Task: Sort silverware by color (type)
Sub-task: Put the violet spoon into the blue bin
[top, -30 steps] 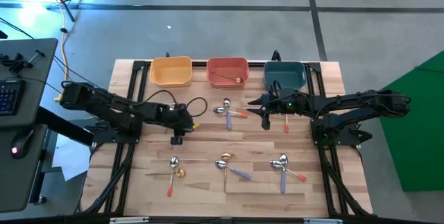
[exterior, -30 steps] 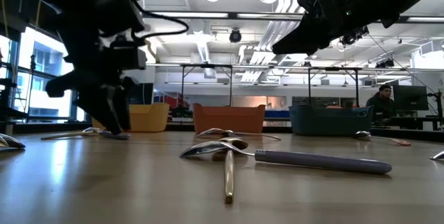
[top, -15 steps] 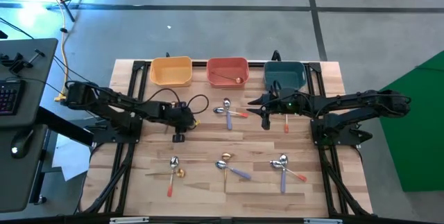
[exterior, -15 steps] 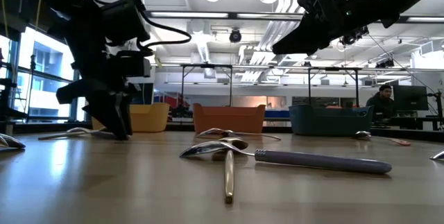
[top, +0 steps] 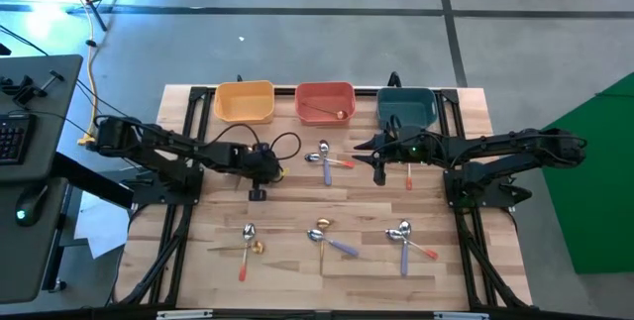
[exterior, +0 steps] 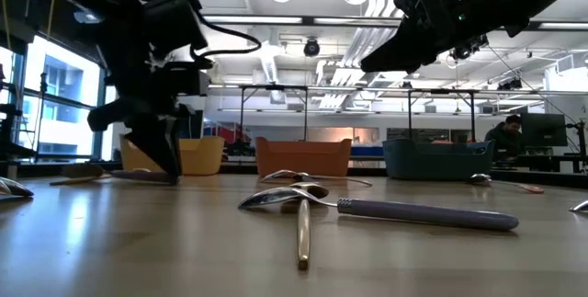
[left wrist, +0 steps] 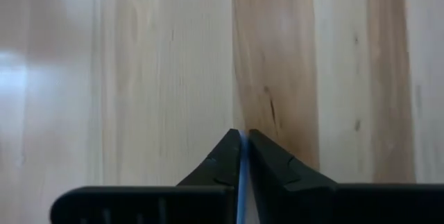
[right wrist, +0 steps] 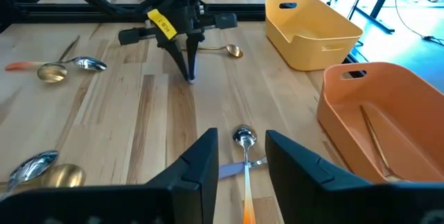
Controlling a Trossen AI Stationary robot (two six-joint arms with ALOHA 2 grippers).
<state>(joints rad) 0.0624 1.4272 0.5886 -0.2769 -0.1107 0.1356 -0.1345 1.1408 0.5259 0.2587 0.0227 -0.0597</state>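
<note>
- Left gripper [top: 257, 192]: fingers [left wrist: 225, 165] pressed together, with a thin purple-blue sliver pinched between the tips. It looks like the handle of the purple-handled spoon [exterior: 96, 175].
- Tips are down at the table [top: 297, 270], in front of the red bin [top: 325, 95] and off towards the yellow bin [top: 245, 101] side. The spoon trails flat on the wood from the tips.
- Yellow tag [right wrist: 161, 21] on that gripper; its writing is too small to read. No other text is legible.
- Right gripper [right wrist: 241, 138]: fingers apart, nothing held, hanging above the table in front of the teal bin [top: 407, 107], next to the red bin.
- An orange-handled spoon [right wrist: 245, 156] lies under its open gap.
- A gold spoon [top: 325, 113] lies inside the red bin.
- More spoons [top: 322, 233] lie in a row well in front of the red bin.
</note>
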